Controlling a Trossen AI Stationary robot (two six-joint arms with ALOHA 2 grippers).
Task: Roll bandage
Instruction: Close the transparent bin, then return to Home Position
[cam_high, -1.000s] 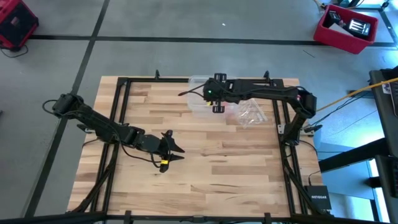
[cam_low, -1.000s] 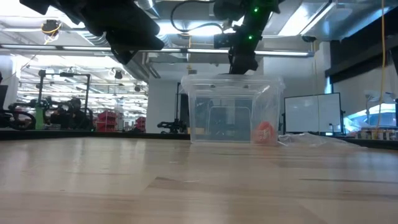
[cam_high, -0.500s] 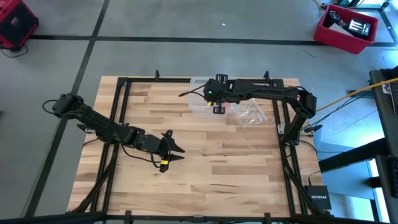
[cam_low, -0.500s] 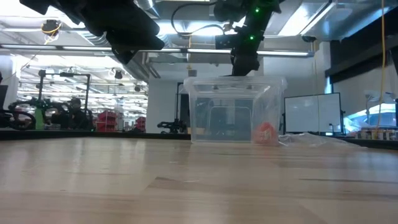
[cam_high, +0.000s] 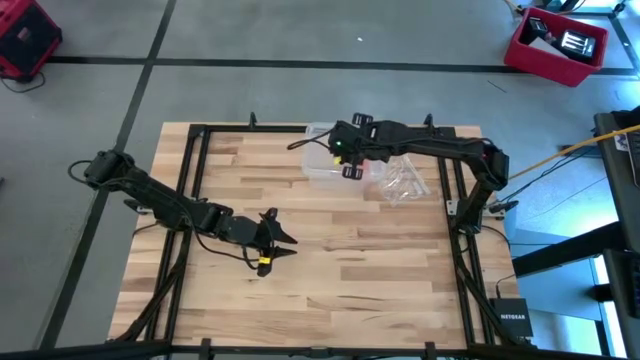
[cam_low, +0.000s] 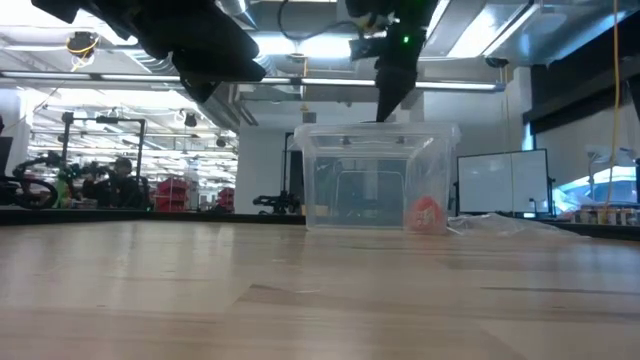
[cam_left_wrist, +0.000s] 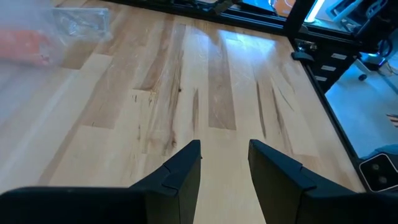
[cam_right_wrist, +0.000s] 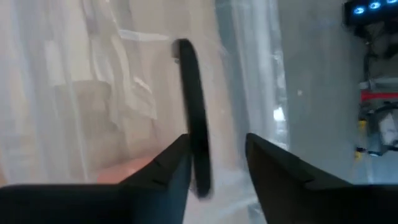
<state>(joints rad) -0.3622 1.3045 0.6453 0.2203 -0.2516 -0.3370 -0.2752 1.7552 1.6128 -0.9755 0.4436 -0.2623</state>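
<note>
- So, the right end effector (cam_right_wrist: 214, 165) sits above the clear plastic box (cam_low: 375, 178) at the far side of the counter (cam_high: 330, 260). In its own wrist view the fingers are opening, with a long thin black object between them.
- Directly below that end effector, inside the box, is the bandage (cam_low: 427, 213). It's a small orange lump resting on the box floor, toward the side nearest the crinkled plastic bags (cam_high: 403, 180). From table height it reads as a compact roll, though through the plastic I can't tell how tidy the winding is.
- My guess on handling: very light, soft and squishy, not fragile at all. Fabric grips fine, so slipping isn't the worry. The worry is the loose tail peeling off if it gets pinched wrong.
- Best hold, I'd say, is across the roll's round sides with a gentle squeeze, so the layers get pressed together instead of pushed apart. Grabbing by the flat ends would probably telescope it.
- The box walls crowd the end effector, so there isn't much room to come in from the side; a straight-down approach looks like the only option.
- Much farther off, the left end effector (cam_left_wrist: 224, 165) hangs over bare wood near the front middle of the counter, fingers apart and empty, well away from the box. It looks like it's just waiting.
</note>
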